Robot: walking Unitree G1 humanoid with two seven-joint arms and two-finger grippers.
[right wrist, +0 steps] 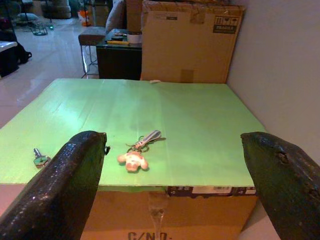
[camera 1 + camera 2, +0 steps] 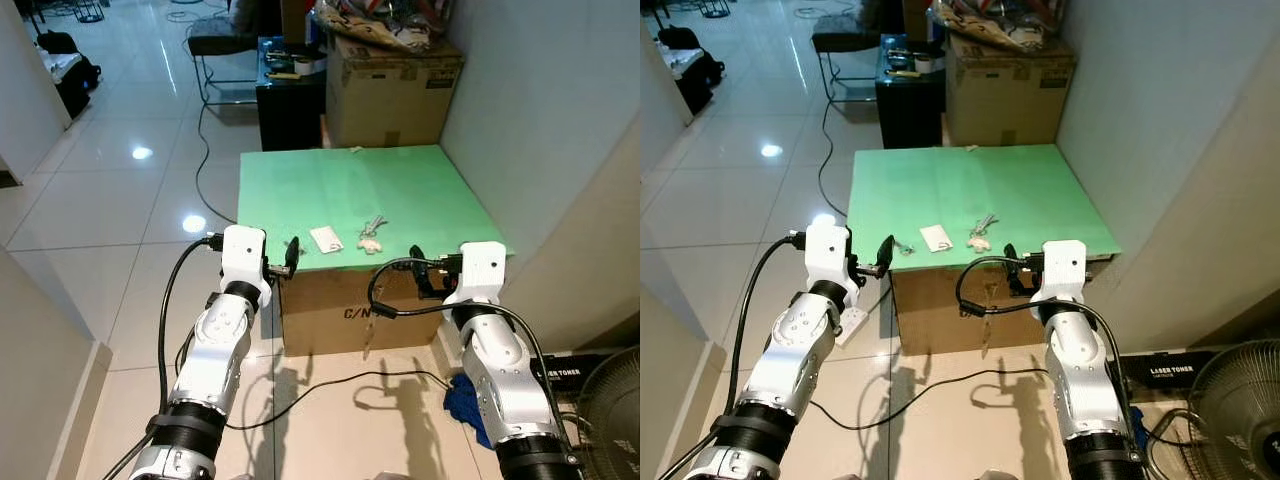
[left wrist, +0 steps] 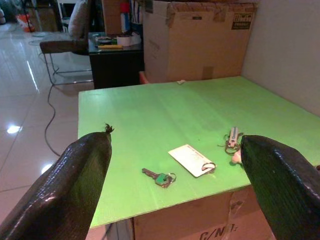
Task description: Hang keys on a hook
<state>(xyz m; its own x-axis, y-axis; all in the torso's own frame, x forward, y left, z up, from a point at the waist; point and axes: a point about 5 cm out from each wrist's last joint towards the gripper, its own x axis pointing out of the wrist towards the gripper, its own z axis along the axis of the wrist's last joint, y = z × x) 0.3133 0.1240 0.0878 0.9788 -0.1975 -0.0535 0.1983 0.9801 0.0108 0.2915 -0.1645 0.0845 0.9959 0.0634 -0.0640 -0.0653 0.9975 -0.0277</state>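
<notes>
Both tools, left point(image 3: 175, 195) and right point(image 1: 172, 190), spread wide short of the green worktop point(image 2: 400, 190), could easily grab the wrong keys point(image 1: 140, 150).

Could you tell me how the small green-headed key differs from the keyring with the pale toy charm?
The small green-headed key is single and plain; the keyring with the pale toy charm carries a figure and strap. The key lies further towards the robot's left. Both lie flat near the green board's front edge.
</notes>
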